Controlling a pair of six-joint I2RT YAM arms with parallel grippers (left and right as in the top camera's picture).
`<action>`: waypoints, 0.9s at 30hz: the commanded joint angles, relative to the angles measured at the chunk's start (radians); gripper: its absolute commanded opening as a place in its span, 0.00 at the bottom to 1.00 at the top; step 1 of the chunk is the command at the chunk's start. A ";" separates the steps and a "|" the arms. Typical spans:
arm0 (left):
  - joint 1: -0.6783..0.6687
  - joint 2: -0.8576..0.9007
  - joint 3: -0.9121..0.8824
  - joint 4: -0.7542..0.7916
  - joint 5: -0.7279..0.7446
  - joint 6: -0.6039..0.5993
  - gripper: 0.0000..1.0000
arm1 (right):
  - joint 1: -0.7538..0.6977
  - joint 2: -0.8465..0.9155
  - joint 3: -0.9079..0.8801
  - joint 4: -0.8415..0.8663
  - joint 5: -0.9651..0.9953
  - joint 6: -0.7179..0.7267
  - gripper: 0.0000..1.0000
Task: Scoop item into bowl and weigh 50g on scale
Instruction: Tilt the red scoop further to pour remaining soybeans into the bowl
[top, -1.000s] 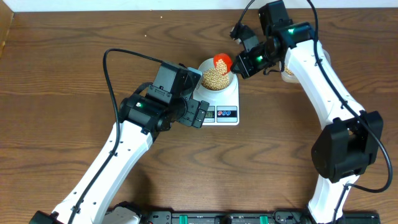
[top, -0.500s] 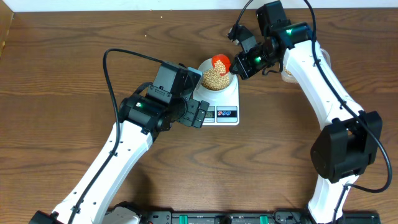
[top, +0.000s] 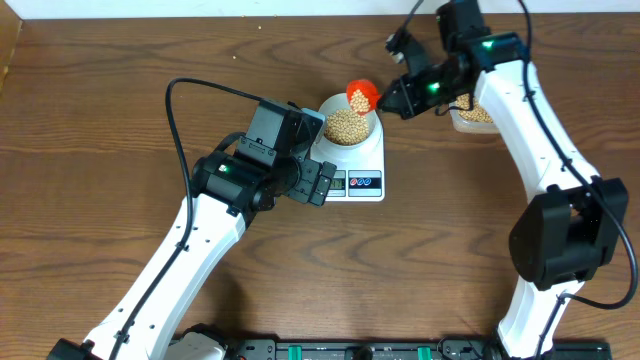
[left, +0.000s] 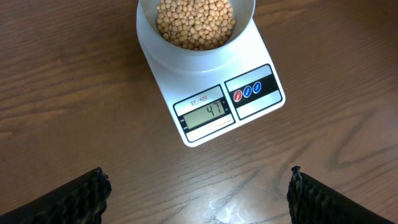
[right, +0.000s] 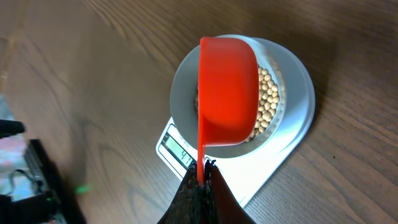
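Left gripper (top: 322, 184) hangs wide open, empty, its camera on the scale (left: 252, 93) and its display (left: 208, 113): 47. Beans (left: 196, 22) fill the bowl (left: 245, 25) atop the scale. Beyond, right gripper (right: 200, 186) pinches the red scoop (right: 227, 87) over it, likely topping up.

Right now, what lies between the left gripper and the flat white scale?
Only bare brown wooden tabletop; the left wrist view shows nothing else between the left gripper and the flat white rectangular scale.
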 joint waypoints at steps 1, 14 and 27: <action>0.005 0.003 -0.008 0.000 -0.009 0.001 0.93 | -0.030 -0.023 0.020 0.001 -0.117 0.013 0.01; 0.005 0.003 -0.008 0.000 -0.009 0.001 0.93 | -0.039 -0.023 0.020 -0.002 -0.139 0.006 0.01; 0.005 0.003 -0.008 0.000 -0.009 0.001 0.93 | -0.025 -0.023 0.020 -0.003 -0.098 -0.002 0.01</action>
